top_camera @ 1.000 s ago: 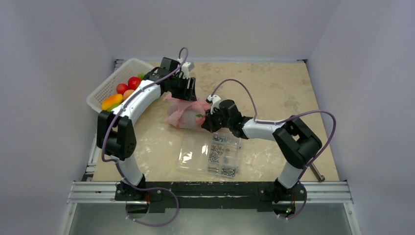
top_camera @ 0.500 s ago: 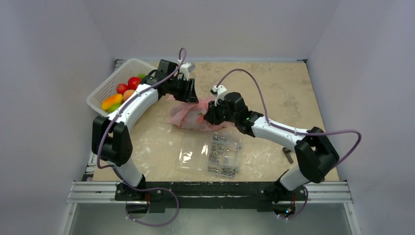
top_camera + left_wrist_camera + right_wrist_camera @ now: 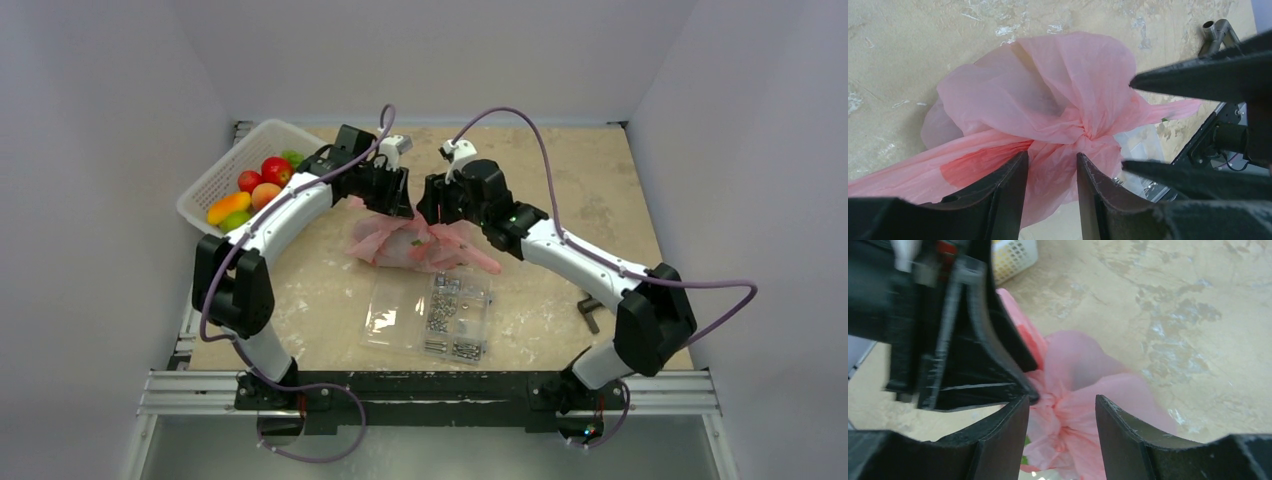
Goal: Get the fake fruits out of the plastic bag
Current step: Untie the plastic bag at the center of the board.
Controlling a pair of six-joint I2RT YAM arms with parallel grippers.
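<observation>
From above, the plastic bag [image 3: 395, 245] is being shown lying crumpled at the middle of the counter [image 3: 570, 190], just beyond a flat clear case of screws [image 3: 440, 315]. The left tool [image 3: 400, 205] and the right tool [image 3: 428, 210] are being held tip to tip over its gathered top, where any grip is being hidden by black fingers. That detail is being supplied by the wrist views. In the left one, a bunch of thin, wrinkled, see-through pink film is being shown beneath the left tool's parted, tapered fingers, just below a twisted knot, so the bag is not being grasped. In the right one, the right tool's fingers are being held apart, released, with the knotted film framed between them. Only overhead are the fake fruits [image 3: 272, 170] being shown: small glossy red, orange, yellow and green ones are being kept in a white lattice basket [image 3: 232, 150] at the far left corner, well apart from the bag. A dull grey shade is being glimpsed through the film, and its shape cannot be told.
</observation>
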